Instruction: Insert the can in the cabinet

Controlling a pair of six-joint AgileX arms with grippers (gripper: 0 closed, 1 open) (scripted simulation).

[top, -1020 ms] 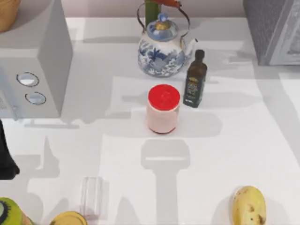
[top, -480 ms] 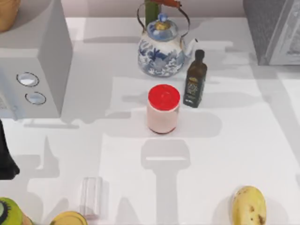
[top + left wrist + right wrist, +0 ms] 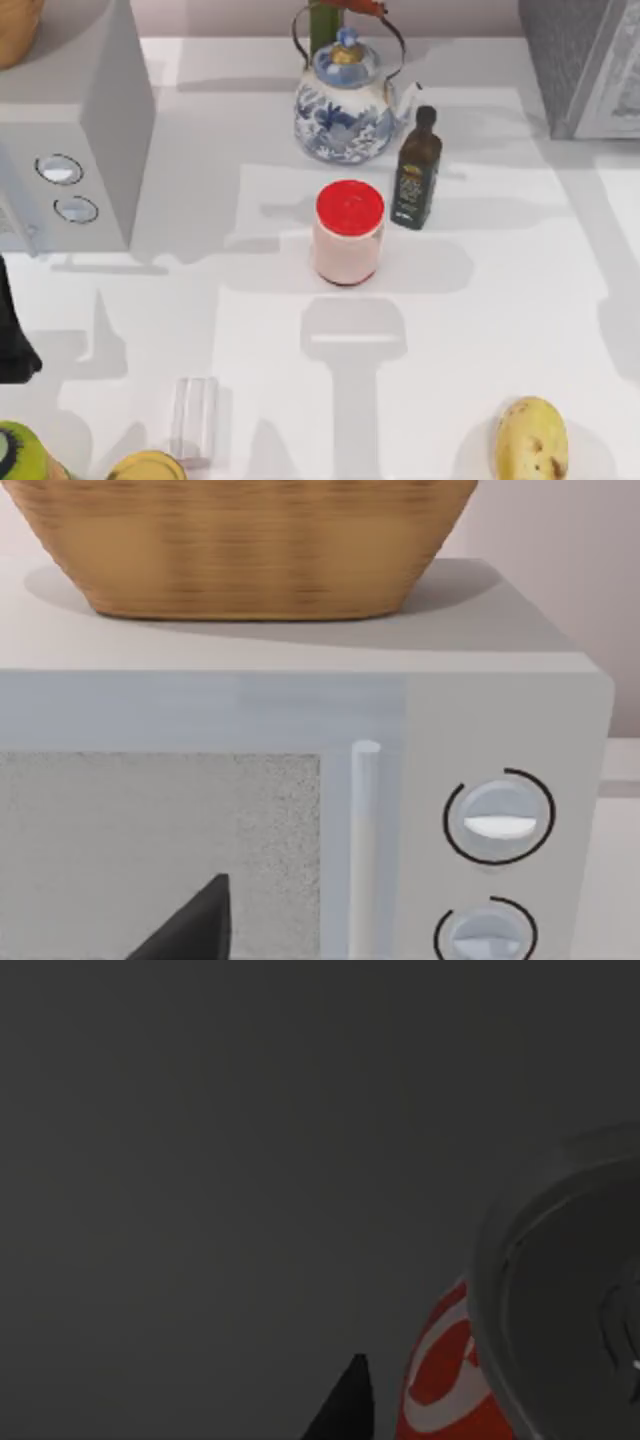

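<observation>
**Stock check: can, cabinet, tabletop items**

Right hand (image 3: 352, 1400): the wrist view is dark. One dark fingertip shows just beside the can (image 3: 440, 1380), whose red side with white lettering and silver top are close to the camera against a dark grey surface. Grip: can't tell if the fingers are apart, together or clamped on the can.

Left arm (image 3: 12, 335): parked at the tabletop's left edge, dark bulk only. Its wrist view faces the microwave (image 3: 300, 780), with one dark fingertip low in the picture. Fingers: can't tell.

Cabinet (image 3: 585, 60): far right corner, speckled dark side, paler panelled front.

Other items, top view:
- Microwave w/ two round dials, far left; basket (image 3: 250, 540) on its top.
- Blue-white teapot (image 3: 345, 105), far centre.
- Dark oil bottle (image 3: 416, 170), upright, just right of the teapot.
- Pink jar w/ red lid (image 3: 349, 235), centre, upright, near the bottle.
- Clear glass (image 3: 194, 420), near edge, left of centre.
- Yellow fruit (image 3: 531, 440), near edge, right.
- Green and yellow items, near-left corner, cut off by the edge.

Tabletop (image 3: 480, 300): white.
</observation>
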